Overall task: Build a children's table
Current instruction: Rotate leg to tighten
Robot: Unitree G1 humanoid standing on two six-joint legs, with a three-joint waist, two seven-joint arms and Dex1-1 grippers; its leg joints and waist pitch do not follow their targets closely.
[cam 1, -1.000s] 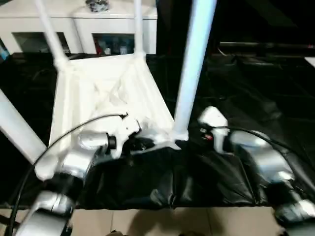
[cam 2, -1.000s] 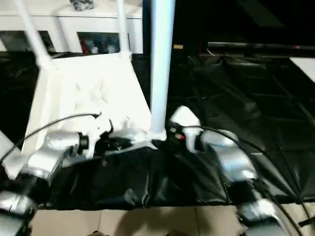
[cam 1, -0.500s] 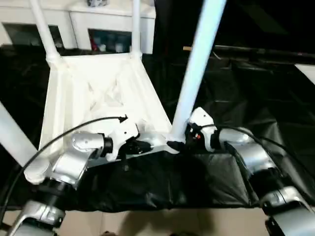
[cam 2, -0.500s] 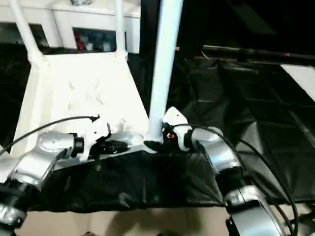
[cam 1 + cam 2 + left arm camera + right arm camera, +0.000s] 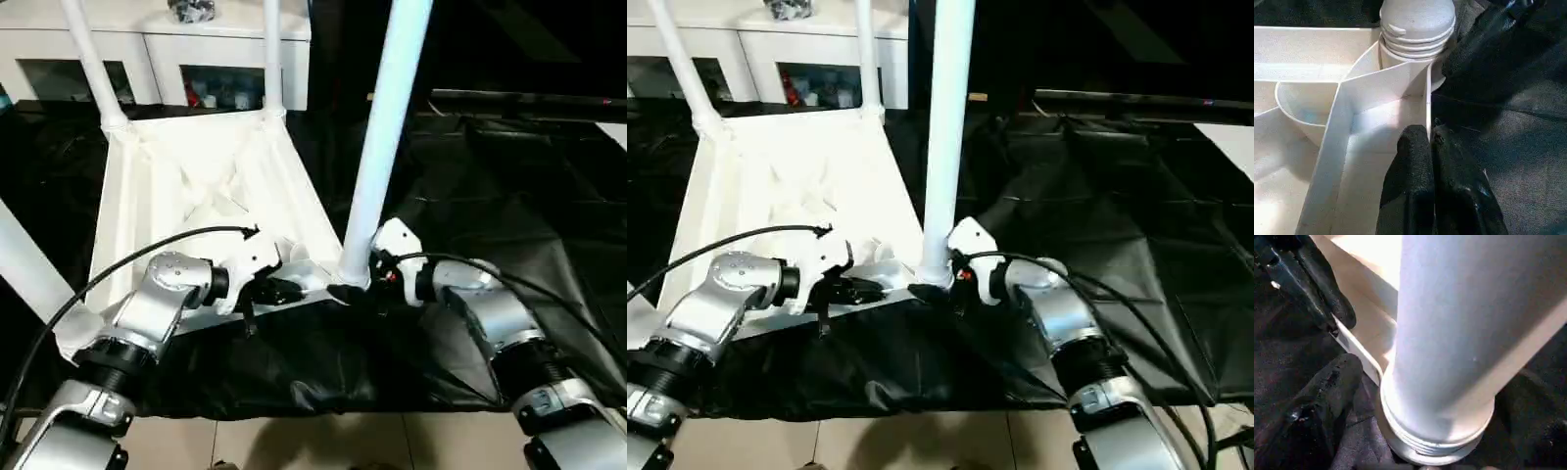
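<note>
Table (image 5: 196, 186) lay upturned with 4 legs up; your left gripper (image 5: 1430, 147) pinched its rim, right gripper (image 5: 355, 292) straddled 1 leg (image 5: 377, 147), grip unclear.

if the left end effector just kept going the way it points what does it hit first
Most likely the threaded base of the near leg, seated in its corner socket straight ahead. The left end effector is pinching the tabletop's edge wall that leads there.

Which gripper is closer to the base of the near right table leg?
Right. The right gripper sits around the leg's base; the left gripper pinches the tabletop's edge wall beside it.
</note>
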